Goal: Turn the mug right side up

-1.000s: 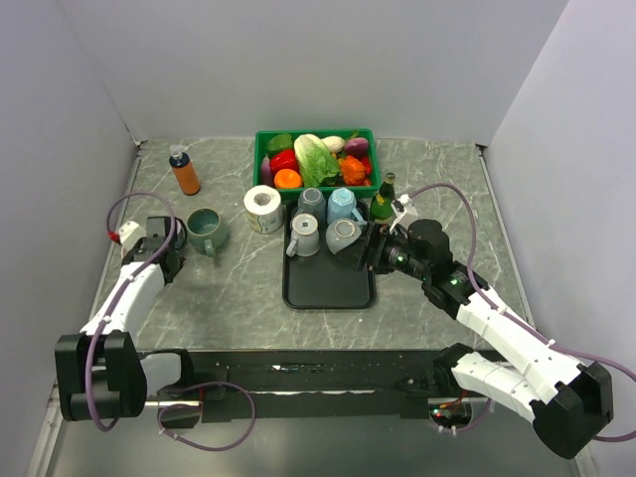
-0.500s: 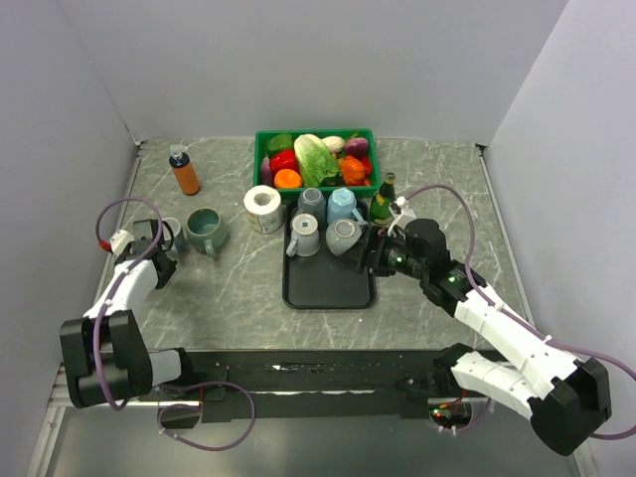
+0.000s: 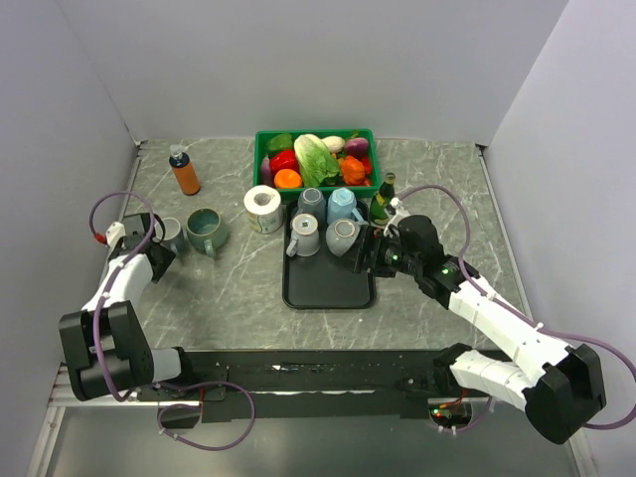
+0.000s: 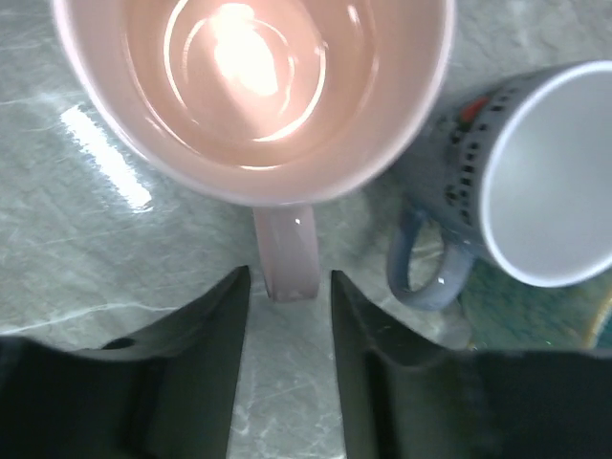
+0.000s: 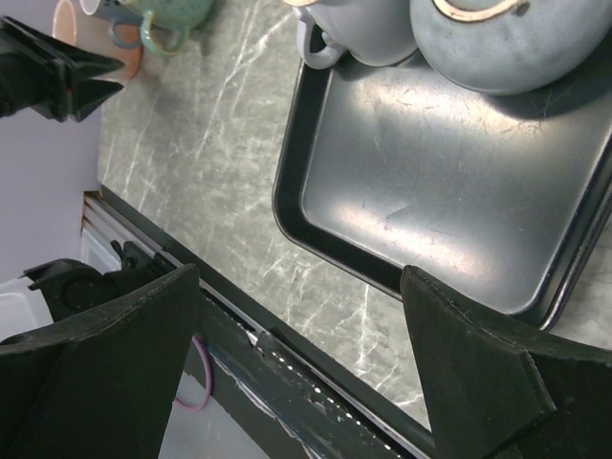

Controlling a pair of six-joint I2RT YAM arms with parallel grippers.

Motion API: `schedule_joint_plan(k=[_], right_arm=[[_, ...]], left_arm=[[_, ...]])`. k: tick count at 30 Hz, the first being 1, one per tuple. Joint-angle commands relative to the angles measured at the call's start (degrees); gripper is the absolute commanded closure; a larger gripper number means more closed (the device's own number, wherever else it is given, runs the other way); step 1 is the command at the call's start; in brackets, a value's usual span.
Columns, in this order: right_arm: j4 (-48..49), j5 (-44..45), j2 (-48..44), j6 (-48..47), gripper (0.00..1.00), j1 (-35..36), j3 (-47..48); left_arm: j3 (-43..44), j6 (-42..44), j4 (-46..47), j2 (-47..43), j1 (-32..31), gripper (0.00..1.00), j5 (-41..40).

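Observation:
Several mugs sit on the black tray point(image 3: 328, 283). The nearest grey mug point(image 3: 343, 237) stands bottom up; in the right wrist view its base ring point(image 5: 507, 43) faces me, with another upturned mug point(image 5: 359, 29) beside it. My right gripper point(image 3: 360, 253) is open wide and empty point(image 5: 298, 277), just short of that mug. My left gripper point(image 3: 151, 241) is open point(image 4: 289, 275). Its fingertips straddle the handle tip of an upright pink mug point(image 4: 253, 86) without closing on it. A blue-grey mug point(image 4: 535, 182) stands upright to its right.
A green mug point(image 3: 207, 231) stands by the blue-grey one. A paper roll point(image 3: 263, 209) and an orange bottle point(image 3: 185, 171) stand left of the tray, a green vegetable crate point(image 3: 316, 164) behind it and a dark bottle point(image 3: 384, 199) at its back right. The table's near edge point(image 5: 287, 344) shows between my right gripper's fingers in the right wrist view.
My left wrist has shifted only slightly by the pink mug by the wall. My right gripper has shifted only slightly by the tray.

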Motion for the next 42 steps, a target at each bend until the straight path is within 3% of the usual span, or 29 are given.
schedule_joint_plan(k=[1, 3, 8, 14, 18, 22, 23, 25, 28, 30, 31, 37, 42], right_arm=[[-0.37, -0.02, 0.16, -0.89, 0.08, -0.57, 3.31], [-0.72, 0.16, 0.43, -0.89, 0.08, -0.58, 3.48], [-2.92, 2.09, 1.48, -2.2, 0.07, -0.84, 4.71], [-4.68, 4.73, 2.62, -3.88, 0.05, -0.84, 5.77], [-4.86, 5.87, 3.15, -4.4, 0.05, -0.75, 6.03], [-4.86, 5.79, 4.29, -4.58, 0.04, -0.75, 6.56], [-4.77, 5.79, 4.64, -4.49, 0.04, -0.66, 6.56], [-4.07, 5.79, 4.65, -4.14, 0.04, -0.75, 6.04], [-4.06, 5.7, 4.82, -4.05, 0.04, -0.66, 5.68], [-4.24, 5.87, 4.56, -4.05, 0.04, -0.75, 5.68], [-4.42, 5.96, 4.38, -4.05, 0.04, -0.66, 5.59], [-4.33, 5.43, 3.86, -3.79, 0.04, -0.75, 4.8], [-4.42, 5.17, 3.68, -3.7, 0.04, -0.84, 4.37]], left_arm=[[2.62, 1.17, 0.55, -0.58, 0.22, 0.48, 2.39], [3.06, 1.34, -0.5, -1.29, 0.22, 0.45, 2.3], [2.54, 1.61, -2.7, -4.62, 0.22, 0.23, 2.13], [3.4, 4.24, -8.93, -13.32, -0.04, 0.02, 9.06], [6.66, 6.7, -14.3, -20.96, -0.13, 0.04, 11.96], [9.65, 12.67, -13.17, -25.63, -0.57, 0.04, 26.26], [10.17, 13.99, -12.47, -25.81, -1.97, 0.04, 31.78], [10.09, 14.44, -8.61, -25.72, -5.04, 0.04, 33.5], [9.13, 13.92, -1.49, -24.24, -18.97, 0.04, 32.37], [8.51, 13.56, 4.38, -22.05, -24.45, 0.04, 30.61], [8.34, 13.39, 6.16, -21.07, -29.44, 0.04, 29.38], [11.31, 20.66, 15.13, -9.22, -45.98, 0.04, 18.06], [17.29, 26.38, 13.47, 4.91, -52.42, 0.01, 7.68]])
